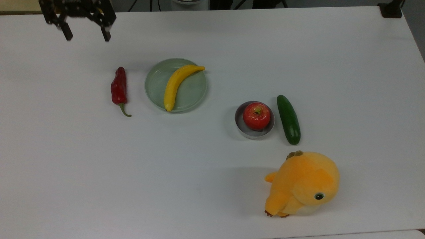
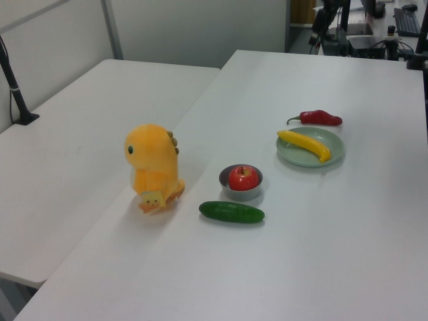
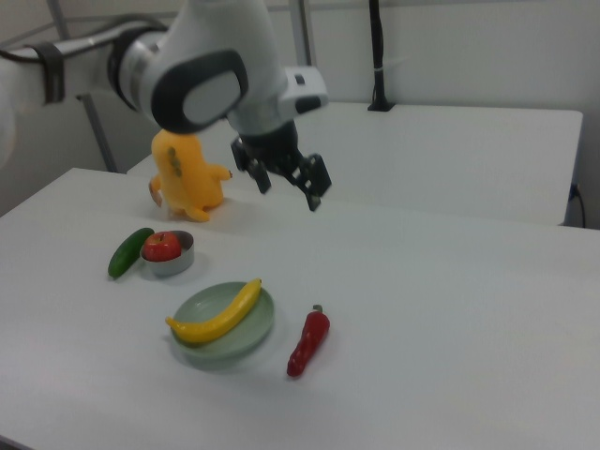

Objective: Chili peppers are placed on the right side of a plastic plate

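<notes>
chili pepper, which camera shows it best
The top view: the chili pepper lies full length with its stem clear, beside the plastic plate. The right view shows it foreshortened; the left view shows it far off.

Dark red wrinkled chili pepper [image 1: 119, 87]: glossy skin. Pale green round plastic plate [image 1: 156, 83]: smooth, faint sheen. Round red apple [image 1: 256, 116]: glossy. Orange plush toy [image 1: 303, 183]: soft, matt pile fabric. White table [image 1: 212, 172]: smooth, matt.

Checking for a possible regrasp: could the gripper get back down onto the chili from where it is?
Probably yes. The open gripper hangs above bare table, and the chili lies alone beside the plate, apart from it, with nothing over it.
</notes>
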`<move>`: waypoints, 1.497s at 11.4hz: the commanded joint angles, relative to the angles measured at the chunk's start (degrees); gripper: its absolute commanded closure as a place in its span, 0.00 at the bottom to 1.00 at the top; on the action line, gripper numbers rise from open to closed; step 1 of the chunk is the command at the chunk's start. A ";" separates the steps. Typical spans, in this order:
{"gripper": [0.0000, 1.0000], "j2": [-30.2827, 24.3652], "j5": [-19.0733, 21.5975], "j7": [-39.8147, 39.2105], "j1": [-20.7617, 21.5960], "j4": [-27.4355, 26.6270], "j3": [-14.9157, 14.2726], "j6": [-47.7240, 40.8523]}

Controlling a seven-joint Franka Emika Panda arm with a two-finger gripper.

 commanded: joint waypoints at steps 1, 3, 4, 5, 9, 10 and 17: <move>0.00 -1.52 -0.43 12.93 0.79 7.29 0.35 -12.13; 0.00 -3.37 -2.00 19.79 0.97 7.29 3.76 -14.60; 0.00 -3.81 -5.06 23.83 0.97 7.29 6.31 -16.18; 0.00 -3.90 -7.52 28.66 0.97 7.29 9.38 -17.42; 0.00 -5.05 -7.81 34.24 2.11 6.68 15.03 -20.24; 0.00 -5.40 -7.90 32.94 2.55 5.55 16.43 -20.24; 0.00 -6.37 -8.16 10.70 3.52 0.09 15.74 -13.13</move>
